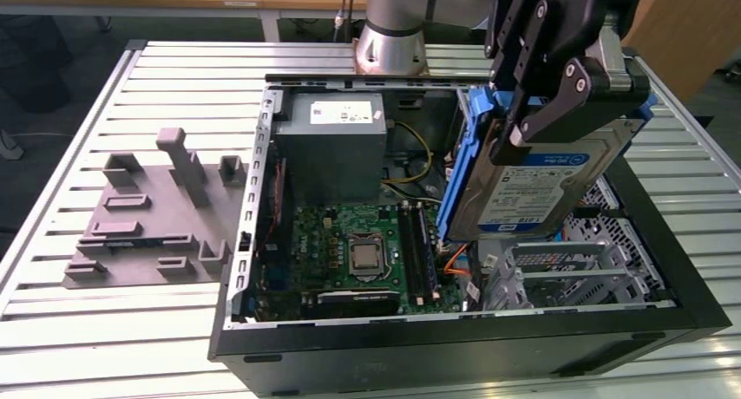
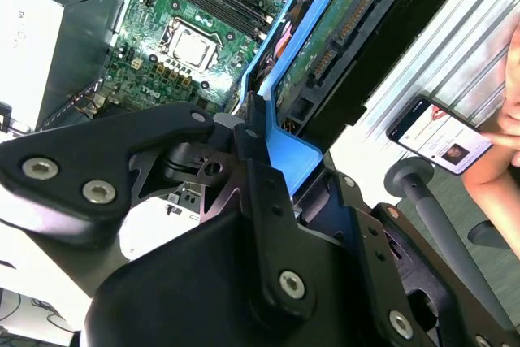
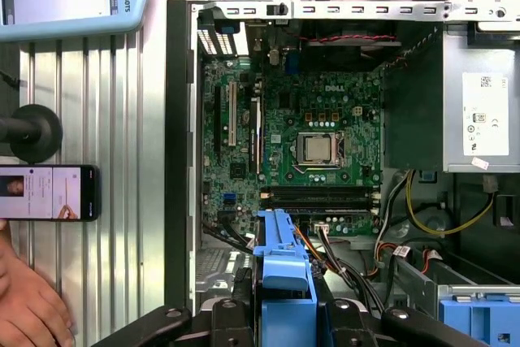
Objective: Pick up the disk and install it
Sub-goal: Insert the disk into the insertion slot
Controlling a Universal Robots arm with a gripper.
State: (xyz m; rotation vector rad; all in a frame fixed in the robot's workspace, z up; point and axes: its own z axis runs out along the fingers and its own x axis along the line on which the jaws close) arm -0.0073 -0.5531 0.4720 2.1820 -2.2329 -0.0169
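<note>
In the exterior view the end effector (image 1: 544,113) is clamped on the disk (image 1: 539,186), which hangs upright and slightly tilted above the open computer case (image 1: 463,347), label facing the camera, its blue carrier frame (image 1: 460,169) showing along the 9 o'clock edge. The drive cage (image 1: 579,273) sits just below, toward 5 o'clock from the disk; the power supply (image 1: 336,147) stands well apart at 9 o'clock. The case rests on a slatted table (image 1: 139,330).

In the second wrist view the end effector (image 2: 272,180) grips the blue carrier frame (image 2: 288,156) from both sides; the disk's circuit-board underside (image 2: 341,46) runs off toward 1 o'clock, with the motherboard (image 2: 187,38) to its left.

In the first wrist view the carrier frame (image 3: 282,274) sits at 6 o'clock, over the cables (image 3: 341,253) beside the motherboard (image 3: 301,136). A hand (image 3: 24,298) and a phone (image 3: 49,193) lie outside the case.

Done well, I judge, this step needs the disk squared to the cage, clear of cables.
</note>
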